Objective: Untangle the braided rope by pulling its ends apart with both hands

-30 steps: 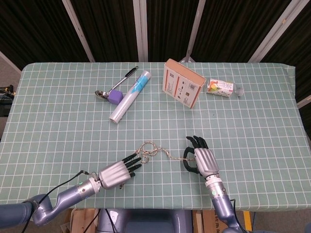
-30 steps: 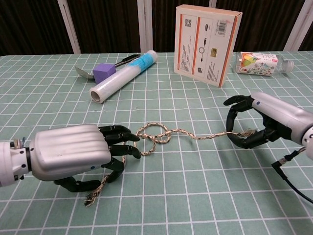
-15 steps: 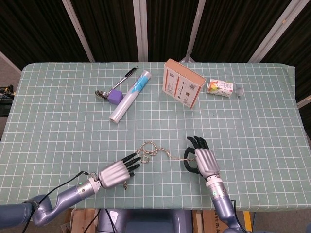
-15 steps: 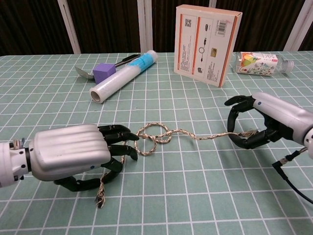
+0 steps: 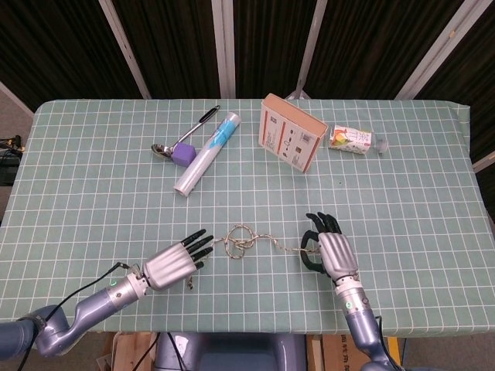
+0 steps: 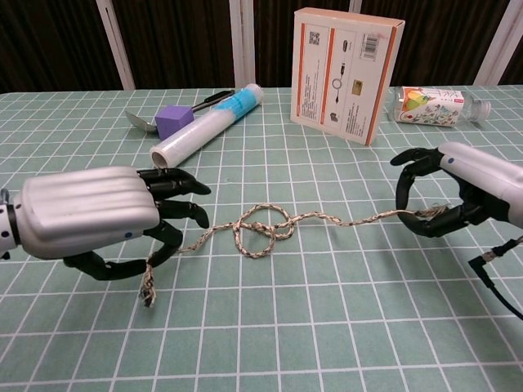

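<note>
So the braided rope (image 6: 270, 229) is strung low over the counter (image 5: 93, 170) between both hands, with a loose knot sitting about mid-span, a bit closer to the left hand (image 6: 98, 219), which pinches one end with a frayed tail dangling under it. The right hand (image 6: 458, 192) has its fingers curled around the other end. Further back, well clear of the rope, there's a plastic wrap roll (image 5: 207, 152), a spoon (image 5: 164, 149) with a purple cube (image 5: 182, 154), a cardboard box (image 5: 291, 141) and a small bottle (image 5: 352, 140).

Green checked table (image 5: 93, 193): rope (image 5: 241, 241), box (image 5: 290, 141), film roll (image 5: 206, 154), spoon (image 5: 161, 150), purple cube (image 5: 182, 154), bottle (image 5: 353, 140).
</note>
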You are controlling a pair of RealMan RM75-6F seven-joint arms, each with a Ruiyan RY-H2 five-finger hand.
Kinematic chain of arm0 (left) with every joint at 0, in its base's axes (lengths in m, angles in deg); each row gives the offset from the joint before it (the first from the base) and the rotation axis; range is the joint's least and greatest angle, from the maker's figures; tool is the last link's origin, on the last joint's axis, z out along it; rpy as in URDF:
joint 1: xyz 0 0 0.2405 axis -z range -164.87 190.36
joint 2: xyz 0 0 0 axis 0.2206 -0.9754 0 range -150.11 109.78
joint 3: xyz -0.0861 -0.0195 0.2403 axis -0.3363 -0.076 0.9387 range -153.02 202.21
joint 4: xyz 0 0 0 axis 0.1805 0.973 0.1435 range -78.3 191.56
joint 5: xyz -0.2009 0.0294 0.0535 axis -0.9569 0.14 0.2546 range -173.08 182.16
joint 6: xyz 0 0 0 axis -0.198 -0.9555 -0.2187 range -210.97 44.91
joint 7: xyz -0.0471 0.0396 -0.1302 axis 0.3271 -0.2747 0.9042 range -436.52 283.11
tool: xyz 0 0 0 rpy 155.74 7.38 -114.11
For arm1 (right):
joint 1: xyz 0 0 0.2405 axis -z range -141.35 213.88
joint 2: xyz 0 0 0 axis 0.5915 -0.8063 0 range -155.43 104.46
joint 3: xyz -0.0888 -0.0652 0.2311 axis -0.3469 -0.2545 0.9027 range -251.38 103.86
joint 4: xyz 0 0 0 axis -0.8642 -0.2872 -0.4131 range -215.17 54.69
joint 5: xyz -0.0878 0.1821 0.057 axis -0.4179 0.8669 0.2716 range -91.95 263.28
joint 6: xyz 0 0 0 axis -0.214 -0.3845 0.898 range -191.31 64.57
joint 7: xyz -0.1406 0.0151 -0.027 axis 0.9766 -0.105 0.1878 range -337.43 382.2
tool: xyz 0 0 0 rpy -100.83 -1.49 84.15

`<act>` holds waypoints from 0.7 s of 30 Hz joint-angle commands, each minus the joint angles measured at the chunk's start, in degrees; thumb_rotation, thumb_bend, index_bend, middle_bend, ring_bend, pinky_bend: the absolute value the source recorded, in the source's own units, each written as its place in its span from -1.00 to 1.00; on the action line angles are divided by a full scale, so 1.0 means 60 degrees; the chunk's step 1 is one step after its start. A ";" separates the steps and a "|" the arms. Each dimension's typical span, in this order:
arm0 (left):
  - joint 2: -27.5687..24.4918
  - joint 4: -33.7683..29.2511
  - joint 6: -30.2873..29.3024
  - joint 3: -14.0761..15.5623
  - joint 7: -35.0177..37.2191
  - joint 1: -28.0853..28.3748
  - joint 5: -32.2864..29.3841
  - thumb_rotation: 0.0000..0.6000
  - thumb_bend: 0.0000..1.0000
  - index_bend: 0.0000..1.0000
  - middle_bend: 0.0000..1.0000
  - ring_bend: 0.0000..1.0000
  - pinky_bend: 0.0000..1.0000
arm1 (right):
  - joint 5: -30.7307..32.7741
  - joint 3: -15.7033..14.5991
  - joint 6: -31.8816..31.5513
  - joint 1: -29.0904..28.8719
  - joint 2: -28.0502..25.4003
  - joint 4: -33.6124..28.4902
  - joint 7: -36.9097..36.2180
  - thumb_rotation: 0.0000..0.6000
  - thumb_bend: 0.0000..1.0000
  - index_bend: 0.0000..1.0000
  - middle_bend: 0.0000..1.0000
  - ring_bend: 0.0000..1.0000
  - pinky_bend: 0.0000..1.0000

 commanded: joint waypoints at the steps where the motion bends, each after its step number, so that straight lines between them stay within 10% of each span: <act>1: -0.0453 -0.0263 -0.0225 -0.0047 0.0005 -0.0036 -0.0009 1.00 0.08 0.18 -0.64 -1.00 -1.00 | 0.0009 0.0026 -0.0050 0.0057 -0.0199 -0.0008 -0.0040 1.00 -0.05 0.22 -0.70 -1.00 -1.00; 21: -0.2646 -0.0227 -0.1982 0.0090 0.0979 -0.1000 -0.0079 1.00 0.08 0.19 -0.63 -1.00 -1.00 | 0.0180 0.0436 -0.0245 0.0499 -0.1944 -0.0017 -0.0961 1.00 -0.05 0.22 -0.70 -1.00 -1.00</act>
